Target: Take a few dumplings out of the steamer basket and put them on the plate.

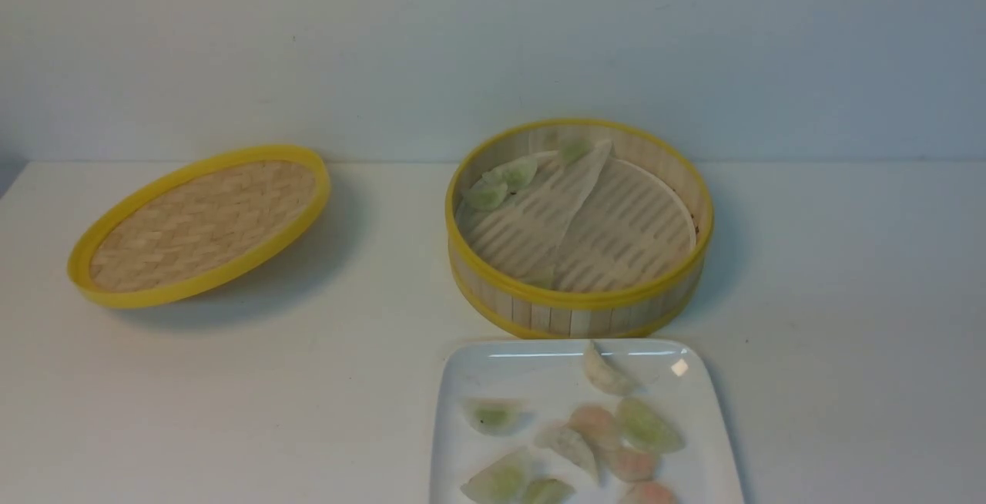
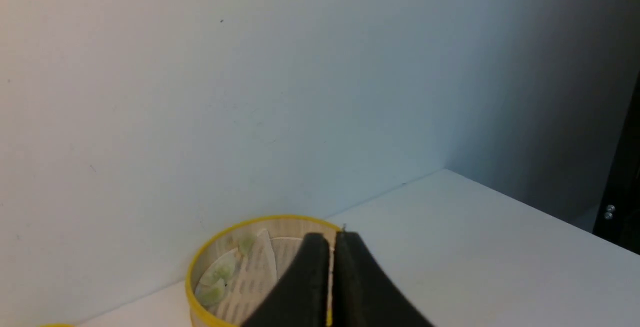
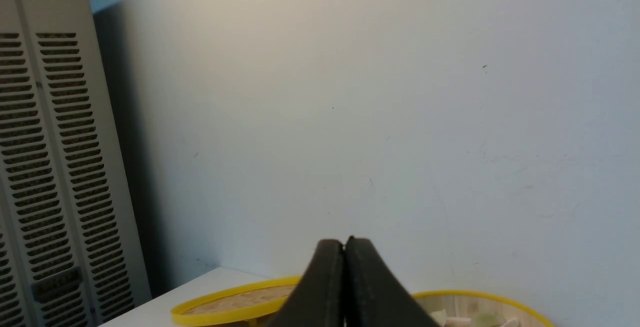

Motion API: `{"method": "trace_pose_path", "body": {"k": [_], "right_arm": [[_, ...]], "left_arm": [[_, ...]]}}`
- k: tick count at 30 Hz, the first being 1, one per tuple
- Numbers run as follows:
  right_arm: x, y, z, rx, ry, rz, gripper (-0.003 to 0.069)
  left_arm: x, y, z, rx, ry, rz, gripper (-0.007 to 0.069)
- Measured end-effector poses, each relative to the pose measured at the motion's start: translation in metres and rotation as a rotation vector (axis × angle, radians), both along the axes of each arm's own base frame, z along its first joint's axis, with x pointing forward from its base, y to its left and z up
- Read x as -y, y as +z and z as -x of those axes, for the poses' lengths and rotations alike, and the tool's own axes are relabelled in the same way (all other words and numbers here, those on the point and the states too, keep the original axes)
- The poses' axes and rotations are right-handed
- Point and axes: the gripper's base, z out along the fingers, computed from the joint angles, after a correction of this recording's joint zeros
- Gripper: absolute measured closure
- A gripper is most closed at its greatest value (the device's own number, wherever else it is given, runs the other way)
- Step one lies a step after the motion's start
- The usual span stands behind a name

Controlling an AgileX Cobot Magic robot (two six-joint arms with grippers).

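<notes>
The steamer basket (image 1: 578, 300) stands mid-table with its slotted floor lying flat and a thin divider across it. Pale green dumplings (image 1: 501, 180) lie at its far left inside, and one more (image 1: 574, 149) rests against the back wall. Right in front of the basket, the white plate (image 1: 501, 369) holds several dumplings (image 1: 593, 419), green, whitish and pink. Neither arm shows in the front view. In the left wrist view my left gripper (image 2: 331, 239) is shut and empty, held above the table short of the basket (image 2: 200, 262). My right gripper (image 3: 344, 243) is shut too, with nothing in it.
The shallow woven lid (image 1: 200, 223) with its yellow rim lies tilted on the table at the left. A pale wall closes off the back of the table. A grey vented cabinet (image 3: 55, 167) stands beyond the table's left end.
</notes>
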Motion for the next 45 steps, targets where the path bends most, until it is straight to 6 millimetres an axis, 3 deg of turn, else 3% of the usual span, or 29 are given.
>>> {"method": "trace_pose_path", "body": {"k": [17, 20, 24, 27, 29, 31, 36, 39, 45], "right_arm": [[0.000, -0.001, 0.000, -0.011, -0.001, 0.006, 0.0673], [0.000, -0.001, 0.000, -0.011, -0.001, 0.006, 0.0673], [0.000, -0.001, 0.000, -0.011, -0.001, 0.006, 0.0673], [0.000, -0.001, 0.000, -0.011, -0.001, 0.006, 0.0673], [0.000, -0.001, 0.000, -0.011, -0.001, 0.006, 0.0673], [0.000, -0.001, 0.000, -0.012, -0.001, 0.007, 0.0673], [0.000, -0.001, 0.000, -0.013, -0.001, 0.007, 0.0673], [0.000, -0.001, 0.000, -0.014, -0.001, 0.008, 0.0673], [0.000, -0.001, 0.000, -0.014, -0.001, 0.008, 0.0673]], "left_arm": [[-0.010, -0.008, -0.005, 0.032, 0.127, -0.106, 0.0630], [-0.019, -0.027, -0.006, 0.007, 0.242, -0.096, 0.0630], [-0.030, -0.074, -0.012, -0.039, 0.423, -0.067, 0.0630], [-0.035, -0.124, -0.017, -0.079, 0.528, -0.068, 0.0630], [-0.037, -0.142, -0.019, -0.095, 0.560, -0.072, 0.0630], [-0.038, -0.180, -0.026, -0.166, 0.605, -0.089, 0.0630], [-0.040, -0.231, -0.034, -0.307, 0.642, -0.134, 0.0630], [-0.040, -0.244, -0.034, -0.344, 0.642, -0.137, 0.0630], [-0.039, -0.243, -0.035, -0.324, 0.638, -0.110, 0.0630]]}}
